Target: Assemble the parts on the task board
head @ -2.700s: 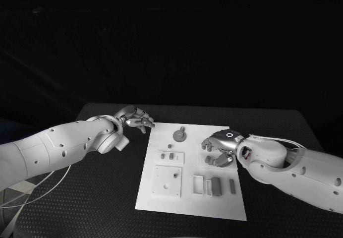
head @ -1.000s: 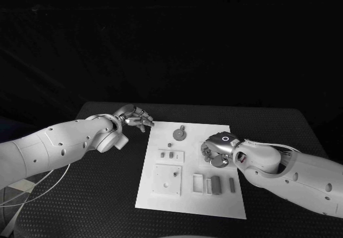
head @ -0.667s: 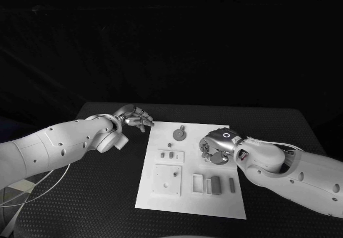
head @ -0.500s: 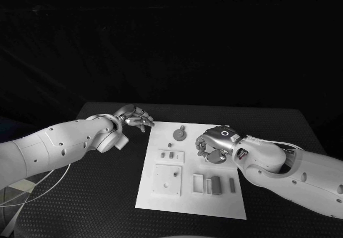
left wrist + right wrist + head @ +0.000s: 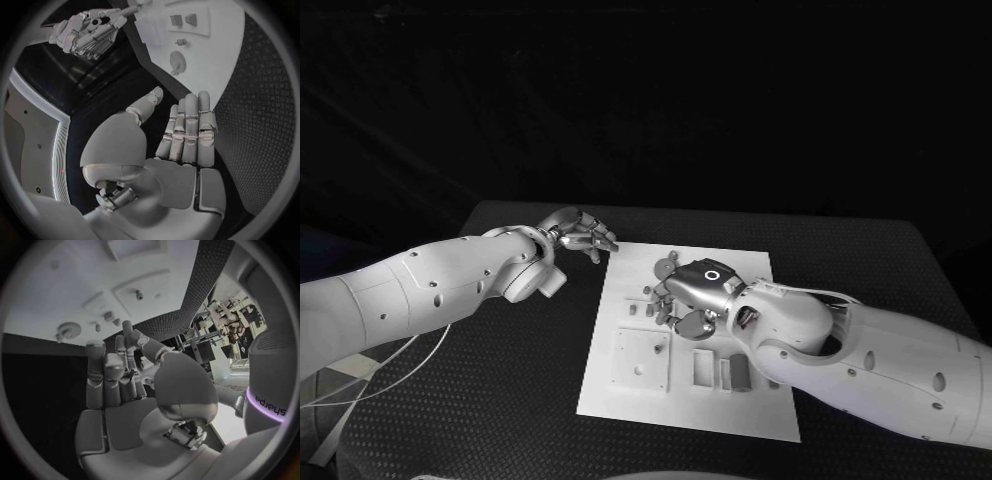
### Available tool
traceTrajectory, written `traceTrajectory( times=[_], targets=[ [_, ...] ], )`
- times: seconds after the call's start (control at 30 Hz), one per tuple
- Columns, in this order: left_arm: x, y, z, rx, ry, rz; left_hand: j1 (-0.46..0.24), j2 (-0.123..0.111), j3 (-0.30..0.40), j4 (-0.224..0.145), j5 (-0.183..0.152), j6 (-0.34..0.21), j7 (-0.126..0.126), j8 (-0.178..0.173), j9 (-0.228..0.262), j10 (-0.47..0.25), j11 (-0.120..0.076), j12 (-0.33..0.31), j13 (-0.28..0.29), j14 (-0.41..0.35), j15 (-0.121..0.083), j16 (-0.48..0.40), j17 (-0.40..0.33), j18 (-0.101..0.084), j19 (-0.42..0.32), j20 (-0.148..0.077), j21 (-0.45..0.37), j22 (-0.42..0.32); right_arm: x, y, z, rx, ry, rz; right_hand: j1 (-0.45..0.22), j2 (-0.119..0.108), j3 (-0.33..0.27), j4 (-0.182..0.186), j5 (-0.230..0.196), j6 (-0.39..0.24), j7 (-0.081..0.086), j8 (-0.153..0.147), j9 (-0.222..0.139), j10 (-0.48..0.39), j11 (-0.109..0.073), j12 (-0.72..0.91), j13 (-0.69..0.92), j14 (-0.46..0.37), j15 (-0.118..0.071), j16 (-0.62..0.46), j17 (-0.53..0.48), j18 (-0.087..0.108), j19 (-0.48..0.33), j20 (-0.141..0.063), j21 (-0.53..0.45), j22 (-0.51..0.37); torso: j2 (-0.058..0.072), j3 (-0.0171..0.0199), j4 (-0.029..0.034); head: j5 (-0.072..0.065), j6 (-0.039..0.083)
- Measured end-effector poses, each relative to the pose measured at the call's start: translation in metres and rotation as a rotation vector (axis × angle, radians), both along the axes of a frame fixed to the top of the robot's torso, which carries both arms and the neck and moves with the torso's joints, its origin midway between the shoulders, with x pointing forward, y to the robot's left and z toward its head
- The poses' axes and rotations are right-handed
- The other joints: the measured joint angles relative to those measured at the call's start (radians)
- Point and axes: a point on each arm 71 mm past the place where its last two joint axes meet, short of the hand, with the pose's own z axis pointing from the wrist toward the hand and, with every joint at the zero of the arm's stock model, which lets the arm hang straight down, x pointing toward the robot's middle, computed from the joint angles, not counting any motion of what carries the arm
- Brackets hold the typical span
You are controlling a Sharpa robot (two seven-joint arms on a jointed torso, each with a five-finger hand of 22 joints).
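Black and bumpy, your tabletop carries the white task board in its middle, with the board's long sides running from the near edge toward the far edge. You can see your left robot hand up by the board's far left corner, over the tabletop; its fingers lie straight, side by side, and it holds nothing. Your right robot hand hangs over the far half of the board, fingers curled down. You cannot tell if it holds a part. A grey block lies beside two empty white trays near the board's near right side. A round grey part sits close to the board's far edge. Two little parts lie side by side on a raised square.
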Motion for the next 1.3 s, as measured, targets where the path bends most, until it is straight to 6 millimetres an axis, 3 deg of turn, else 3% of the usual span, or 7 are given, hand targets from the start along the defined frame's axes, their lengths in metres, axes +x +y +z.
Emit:
traceTrajectory(
  times=[0.3,0.67,1.3],
  targets=[
    [0.001,-0.004,0.0,-0.002,0.0,-0.005,0.0,0.0,0.0,0.0,0.0,0.0,0.0,0.0,0.0,0.0,0.0,0.0,0.0,0.0,0.0,0.0,0.001,0.004,0.003,0.003,0.0,0.0,-0.018,0.03,-0.023,-0.013,0.062,0.068,0.0,0.0,0.001,0.001,-0.001,0.0,0.0,0.0,0.0,0.0,0.0,0.0,0.001,0.0,0.0,0.0,0.0,0.0,0.0,0.0,0.0,0.0,-0.001,-0.001,0.0027,0.019,-0.009],
    [0.001,-0.011,0.0,-0.006,0.002,-0.017,0.0,0.0,0.0,0.0,0.0,0.0,0.0,0.0,-0.001,0.0,0.0,0.0,0.0,0.0,0.0,0.0,0.001,0.009,0.003,0.004,0.0,0.0,-0.034,0.043,-0.054,-0.086,0.123,0.119,0.0,0.0,0.002,0.002,0.001,-0.001,0.001,0.0,0.0,0.002,0.002,-0.001,0.001,0.0,0.0,0.0,0.0,0.0,0.004,0.0,0.0,0.0,0.0,-0.001,0.0011,0.04,-0.018],
    [0.001,-0.011,-0.001,-0.005,0.004,-0.017,-0.004,0.004,0.0,0.0,0.0,0.0,0.0,0.0,-0.001,0.0,0.0,0.0,0.001,0.0,0.0,0.0,0.001,0.007,0.003,0.004,-0.004,0.0,-0.034,0.044,-0.059,-0.105,0.118,0.124,0.0,0.0,0.002,0.002,0.0,-0.003,0.003,-0.001,0.0,0.007,0.0,-0.002,0.003,0.0,0.0,0.0,0.0,0.0,0.004,0.0,0.0,0.0,0.0,0.002,-0.0006,0.048,-0.026]
  ],
)
